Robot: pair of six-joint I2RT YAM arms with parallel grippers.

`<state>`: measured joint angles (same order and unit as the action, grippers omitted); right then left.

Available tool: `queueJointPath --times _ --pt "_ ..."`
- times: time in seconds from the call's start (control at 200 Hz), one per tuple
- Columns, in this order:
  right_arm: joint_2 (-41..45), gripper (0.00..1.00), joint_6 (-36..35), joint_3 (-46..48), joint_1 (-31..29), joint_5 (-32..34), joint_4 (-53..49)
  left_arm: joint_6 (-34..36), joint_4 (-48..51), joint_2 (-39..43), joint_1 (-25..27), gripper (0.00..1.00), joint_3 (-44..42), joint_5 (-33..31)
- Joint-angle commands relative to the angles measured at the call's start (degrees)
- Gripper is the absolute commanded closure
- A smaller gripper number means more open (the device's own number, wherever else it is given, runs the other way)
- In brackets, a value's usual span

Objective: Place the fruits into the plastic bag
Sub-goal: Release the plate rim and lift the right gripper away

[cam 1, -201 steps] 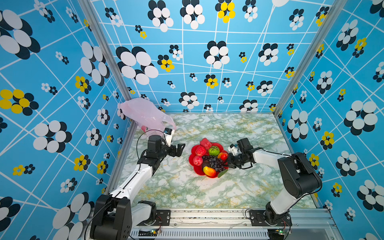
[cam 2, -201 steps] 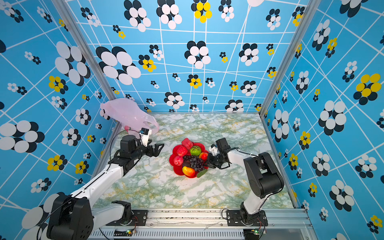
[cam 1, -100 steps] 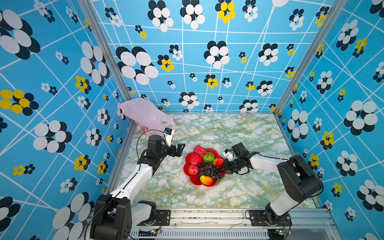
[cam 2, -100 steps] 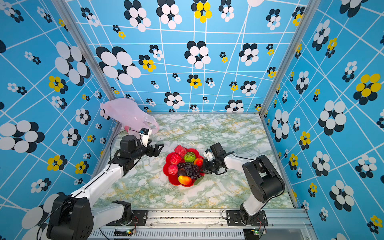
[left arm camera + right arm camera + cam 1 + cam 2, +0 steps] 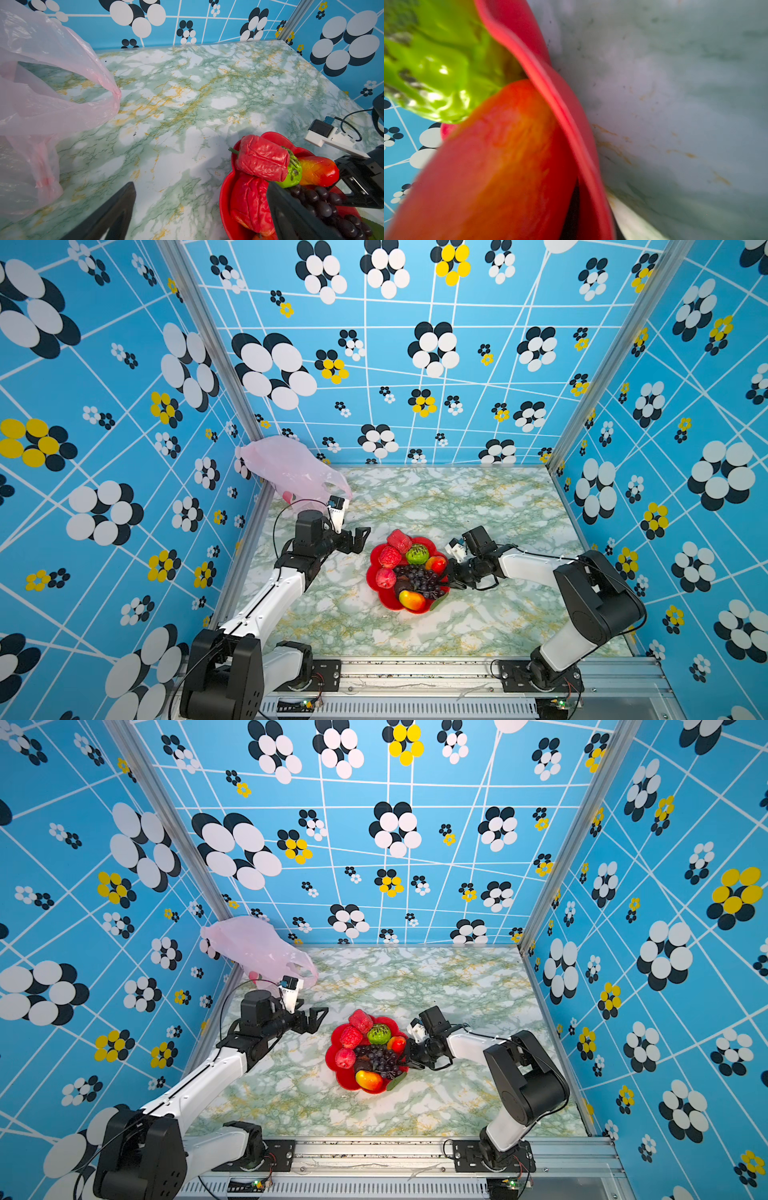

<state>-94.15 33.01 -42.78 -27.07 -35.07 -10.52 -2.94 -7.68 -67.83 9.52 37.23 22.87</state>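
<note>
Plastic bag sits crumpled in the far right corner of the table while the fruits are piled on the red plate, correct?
Wrong corner. The plastic bag sits crumpled in the far left corner of the table, as both top views show; the fruits are piled on the red plate.

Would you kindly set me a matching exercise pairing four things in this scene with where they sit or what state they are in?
Things:
1. thin pale-pink plastic bag
2. red flower-shaped plate
3. dark purple grape bunch
4. left claw

Places or states:
A. open, holding nothing
B. in the middle of the plate
C. far left corner of the green marbled table
D. mid-table, carrying the toy fruits

Pairs: 1-C, 2-D, 3-B, 4-A
</note>
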Motion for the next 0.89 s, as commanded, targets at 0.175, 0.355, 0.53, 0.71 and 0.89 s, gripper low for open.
queueJointPath --times 0.175,0.355,0.53,0.71,0.89 --pt "3.5 0.81 -0.2 0.9 -0.4 3.1 -6.1 0.6 0.9 0.1 0.6 0.01 1.2 -0.1" --pt "5.6 0.8 -0.4 0.9 -0.4 3.7 -7.6 0.6 0.9 0.2 0.5 0.01 1.2 -0.1" --pt "7.5 0.79 -1.0 0.3 -0.4 4.2 -9.9 0.6 0.9 0.3 0.6 0.01 1.1 -0.1" --pt "10.6 0.78 -2.0 0.0 -0.4 5.1 -13.4 0.6 0.8 0.5 0.7 0.01 1.1 -0.2" --pt "15.3 0.78 -3.2 -1.5 -0.4 6.3 -19.0 0.5 0.7 0.6 0.7 0.01 1.1 -0.1"
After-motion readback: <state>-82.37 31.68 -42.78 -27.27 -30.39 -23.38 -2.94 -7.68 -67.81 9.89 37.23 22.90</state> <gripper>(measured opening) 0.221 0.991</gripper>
